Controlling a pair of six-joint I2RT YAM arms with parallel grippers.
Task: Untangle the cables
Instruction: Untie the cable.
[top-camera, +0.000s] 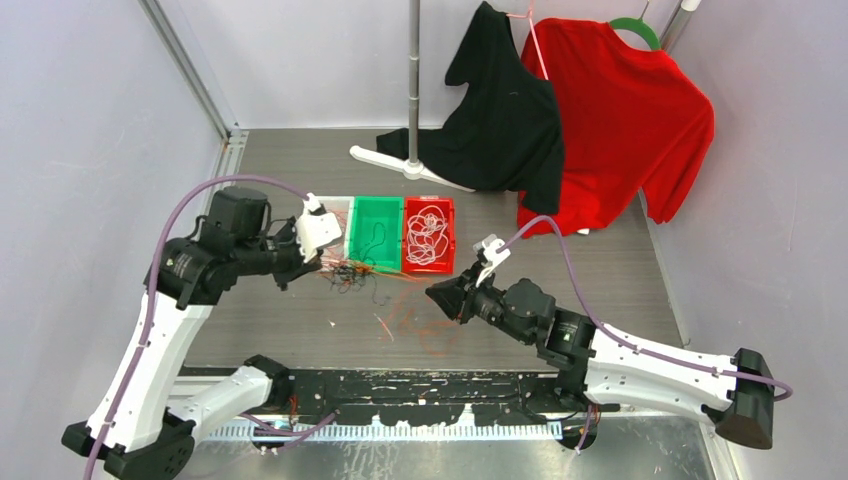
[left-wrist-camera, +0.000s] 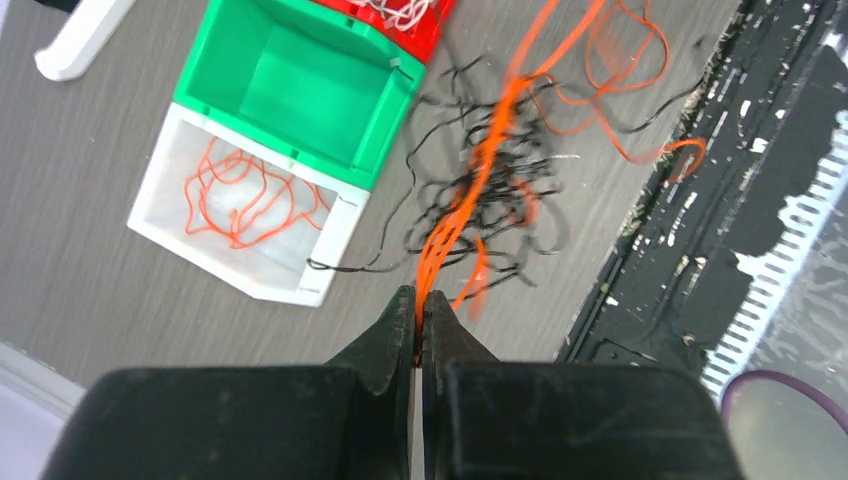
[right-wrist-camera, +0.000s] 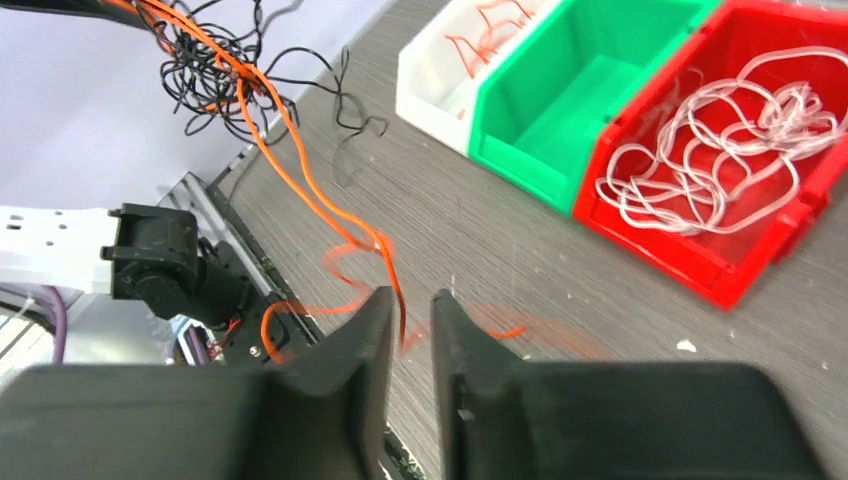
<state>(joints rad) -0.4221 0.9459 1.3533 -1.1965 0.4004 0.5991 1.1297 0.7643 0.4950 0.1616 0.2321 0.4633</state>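
My left tool (left-wrist-camera: 418, 308) is clenched on a few strands of orange cable (left-wrist-camera: 487, 150). They run taut out of the tangle of cables (top-camera: 352, 275) bunched just in front of the green bin (left-wrist-camera: 395, 95). My right tool (right-wrist-camera: 410, 312) is parted a little, with one orange strand crossing the gap; I judge it is not pinched.

The risk is plain. The black cables (left-wrist-camera: 505, 200) are wound round the orange ones, so a hard pull may cinch the knot rather than free it. The strands are hair-thin, slick and springy, so they may slide from my grip, or a curl may snag the bin's hard plastic rim.

Sorted loops lie in the white bin (left-wrist-camera: 340, 245) and the red bin (right-wrist-camera: 660, 250), both rigid, smooth and boxy. The surface (left-wrist-camera: 110, 290) is matte grey woodgrain.
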